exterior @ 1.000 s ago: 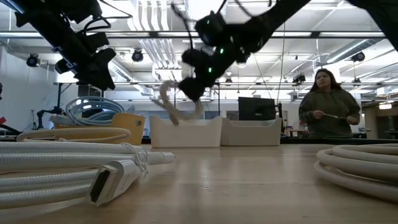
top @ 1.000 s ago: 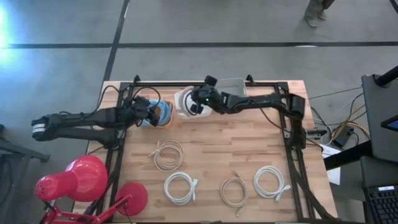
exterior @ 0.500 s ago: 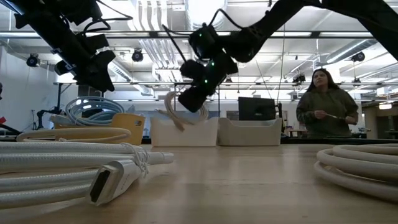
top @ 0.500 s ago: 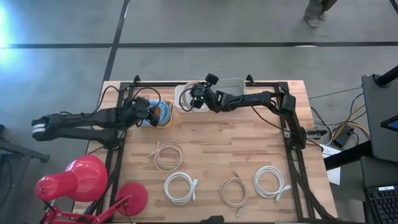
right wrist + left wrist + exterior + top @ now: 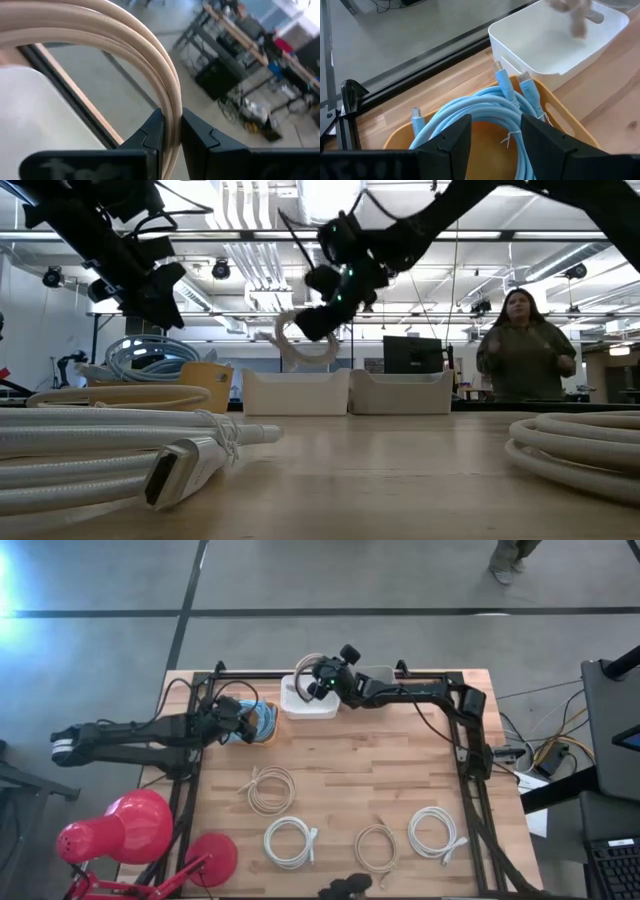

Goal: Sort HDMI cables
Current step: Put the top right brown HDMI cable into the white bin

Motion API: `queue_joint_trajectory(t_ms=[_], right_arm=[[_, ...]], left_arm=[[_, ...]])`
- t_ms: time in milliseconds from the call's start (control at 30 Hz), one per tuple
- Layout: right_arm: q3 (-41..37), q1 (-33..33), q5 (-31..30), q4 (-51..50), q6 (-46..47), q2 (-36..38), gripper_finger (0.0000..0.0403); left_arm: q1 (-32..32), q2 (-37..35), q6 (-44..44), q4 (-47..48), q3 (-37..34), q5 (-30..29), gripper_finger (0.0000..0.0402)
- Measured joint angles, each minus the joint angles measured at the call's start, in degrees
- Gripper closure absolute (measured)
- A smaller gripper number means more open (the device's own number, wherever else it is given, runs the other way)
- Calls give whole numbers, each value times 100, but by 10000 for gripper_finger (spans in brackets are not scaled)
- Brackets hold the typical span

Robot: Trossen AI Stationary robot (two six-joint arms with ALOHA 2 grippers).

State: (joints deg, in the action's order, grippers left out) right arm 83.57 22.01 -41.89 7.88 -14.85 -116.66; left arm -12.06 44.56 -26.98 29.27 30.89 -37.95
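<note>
Right hand (image 5: 320,678) clamped on beige cable coil (image 5: 300,340), held directly above white bin (image 5: 309,706); left hand (image 5: 243,723) released over blue cables (image 5: 485,112).

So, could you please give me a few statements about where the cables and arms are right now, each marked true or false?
1. The right gripper holds a beige coil above the white bin. True.
2. The yellow bin holds white cables. False: light blue cables lie in it.
3. Four coils lie loose on the table. True.
4. The left gripper carries a coil. False: its jaws stand open over the yellow bin.
</note>
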Motion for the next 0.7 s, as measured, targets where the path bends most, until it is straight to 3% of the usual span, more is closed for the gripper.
queue_joint_trajectory(t_ms=[233,700], right_arm=[[-9,195,444,21,319,-478,360],[-11,188,289,42,-56,-663,307]], left_arm=[[2,2,1,-349,-193,92,225],[5,2,10,-596,-297,245,225]])
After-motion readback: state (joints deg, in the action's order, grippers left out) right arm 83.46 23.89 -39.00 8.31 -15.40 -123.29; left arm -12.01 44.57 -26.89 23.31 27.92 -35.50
